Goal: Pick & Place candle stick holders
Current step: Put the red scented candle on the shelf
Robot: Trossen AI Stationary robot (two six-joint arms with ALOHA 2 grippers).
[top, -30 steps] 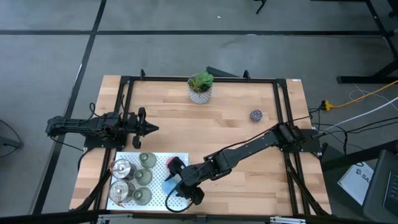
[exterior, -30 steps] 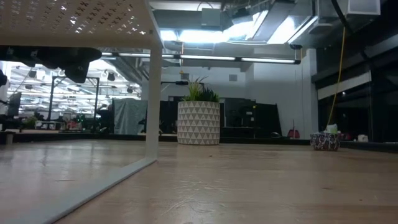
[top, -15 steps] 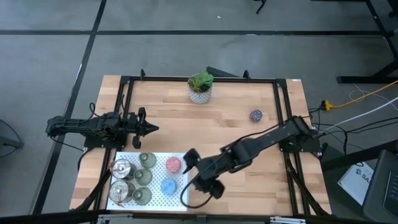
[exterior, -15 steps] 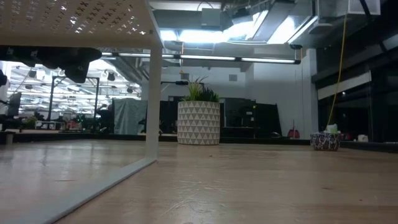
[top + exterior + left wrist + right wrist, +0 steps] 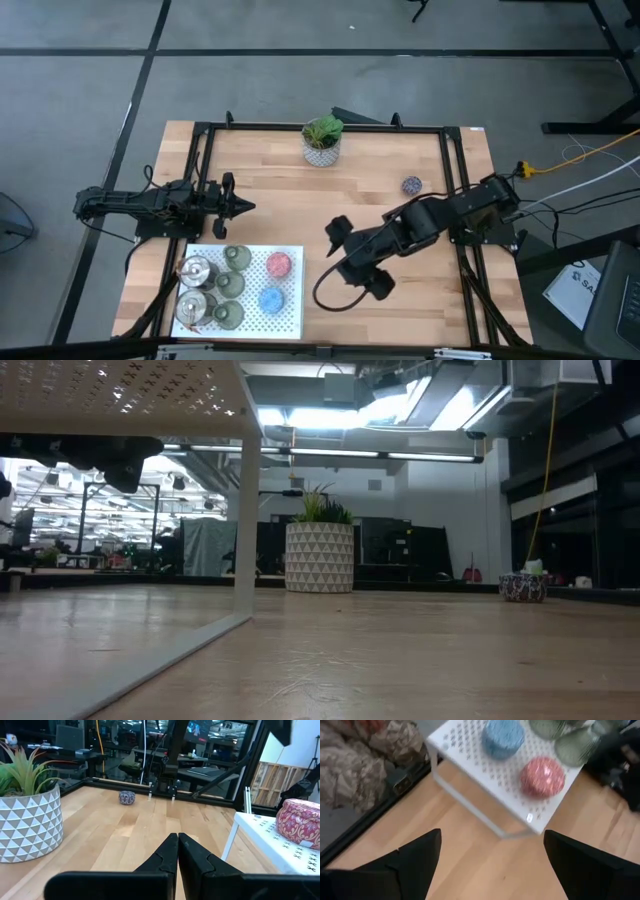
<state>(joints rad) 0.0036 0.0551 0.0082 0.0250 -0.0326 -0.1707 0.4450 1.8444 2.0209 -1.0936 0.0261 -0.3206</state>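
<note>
A white perforated rack (image 5: 290, 318) at the table's near left carries two silver holders (image 5: 195, 270), three olive-grey ones (image 5: 237, 258), a pink one (image 5: 278, 265) and a blue one (image 5: 270, 299), all standing on their bases. A speckled purple holder (image 5: 412, 185) stands alone on the wood at the far right. My right gripper (image 5: 352, 260) hangs open above the table, right of the rack, with nothing between its fingers; its wrist view looks down on the blue holder (image 5: 503, 737) and the pink holder (image 5: 542, 776). My left gripper (image 5: 242, 207) waits shut, level, just beyond the rack.
A green plant in a white patterned pot (image 5: 322, 141) stands at the table's far middle. A black frame (image 5: 452, 170) runs round the tabletop. Bare wood lies between the rack and the purple holder (image 5: 523, 588). The rack's leg (image 5: 245, 510) shows in the low view.
My right gripper has drawn away from the blue holder on the rack, going toward the table's right edge and up, and it stays open. The blue holder stays standing on the rack.
</note>
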